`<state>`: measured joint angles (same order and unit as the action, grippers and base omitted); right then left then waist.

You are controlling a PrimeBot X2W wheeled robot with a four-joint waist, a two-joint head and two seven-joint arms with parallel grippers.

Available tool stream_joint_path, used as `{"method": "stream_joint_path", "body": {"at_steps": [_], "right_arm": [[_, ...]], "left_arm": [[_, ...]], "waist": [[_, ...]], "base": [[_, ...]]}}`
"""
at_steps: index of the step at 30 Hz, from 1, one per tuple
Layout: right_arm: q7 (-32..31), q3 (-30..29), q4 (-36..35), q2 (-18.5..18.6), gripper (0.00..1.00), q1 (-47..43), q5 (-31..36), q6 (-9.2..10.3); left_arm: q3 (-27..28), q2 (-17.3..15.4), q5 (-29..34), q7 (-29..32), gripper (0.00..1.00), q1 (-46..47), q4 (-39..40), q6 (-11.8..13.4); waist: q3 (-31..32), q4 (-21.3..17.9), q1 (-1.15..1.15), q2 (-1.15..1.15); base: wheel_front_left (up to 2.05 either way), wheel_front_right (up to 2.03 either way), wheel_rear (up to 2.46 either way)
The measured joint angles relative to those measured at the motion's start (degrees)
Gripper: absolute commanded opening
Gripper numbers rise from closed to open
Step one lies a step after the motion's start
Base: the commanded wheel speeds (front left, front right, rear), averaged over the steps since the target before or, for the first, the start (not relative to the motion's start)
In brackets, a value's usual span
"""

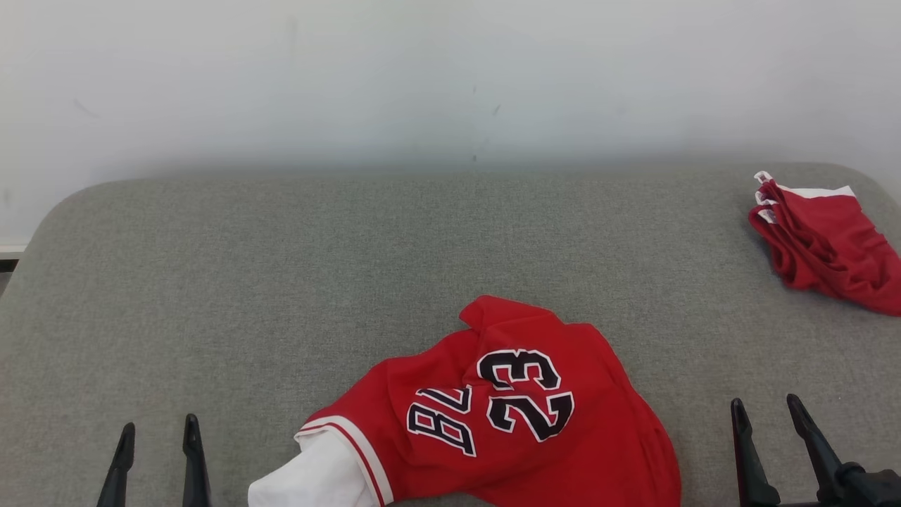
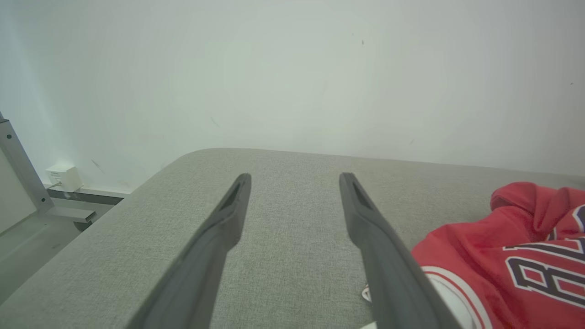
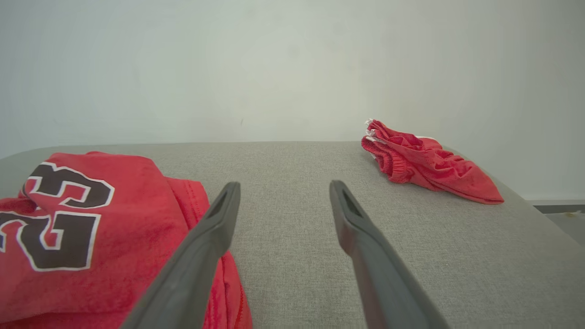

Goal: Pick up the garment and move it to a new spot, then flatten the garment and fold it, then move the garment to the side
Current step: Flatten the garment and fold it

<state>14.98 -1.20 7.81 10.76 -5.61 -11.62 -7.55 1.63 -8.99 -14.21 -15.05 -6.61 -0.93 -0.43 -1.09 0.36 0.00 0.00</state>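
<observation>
The garment (image 1: 507,415) is a red jersey with black-and-white lettering and the number 23, lying crumpled at the near middle of the grey padded table (image 1: 281,282), its white-lined opening at the near left. It also shows at the right of the left wrist view as the garment (image 2: 502,256) and at the left of the right wrist view as the garment (image 3: 82,228). My left gripper (image 1: 156,435) stands open to the left of it, empty, seen too as the left gripper (image 2: 295,180). My right gripper (image 1: 767,408) stands open to its right, empty, seen too as the right gripper (image 3: 283,188).
A second red garment (image 1: 827,243) with white trim lies bunched at the table's far right corner, also in the right wrist view as red cloth (image 3: 425,160). A pale wall (image 1: 450,77) rises behind the table. A metal frame leg (image 2: 20,169) stands off the table's left.
</observation>
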Motion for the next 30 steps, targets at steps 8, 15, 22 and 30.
{"method": "stream_joint_path", "body": {"at_steps": [8, 15, 22, 30], "right_arm": [[0.0, 2.9, 2.0, 1.33, 1.0, 3.43, -0.93, 0.0], [0.01, 4.48, 3.35, 1.72, 1.0, 4.48, -1.25, 0.0], [0.01, 4.59, 3.83, 1.51, 1.0, 4.56, -1.4, 0.0], [0.01, 3.59, 3.68, 1.2, 1.0, 4.74, -1.34, 0.0]], "left_arm": [[-0.3, -0.16, 0.0, 0.0, 1.0, 2.05, -4.52, -2.67], [-3.88, -2.58, -0.94, 2.32, 1.0, 11.39, -12.12, -5.65], [-7.67, -4.66, -3.0, 7.69, 1.0, 18.51, -19.72, -6.65], [-15.61, -7.48, -8.23, 14.5, 1.0, 22.17, -26.64, -7.0]], "waist": [[-0.4, -0.13, 0.0, 0.0], [-1.33, -0.59, 0.0, 0.0], [-2.47, -2.35, 0.0, 0.0], [-4.27, -5.07, 0.0, 0.0]], "base": [[0.0, 0.0, 0.0], [0.0, 0.0, 0.0], [0.0, 0.0, 0.0], [0.0, 0.0, 0.0]]}}
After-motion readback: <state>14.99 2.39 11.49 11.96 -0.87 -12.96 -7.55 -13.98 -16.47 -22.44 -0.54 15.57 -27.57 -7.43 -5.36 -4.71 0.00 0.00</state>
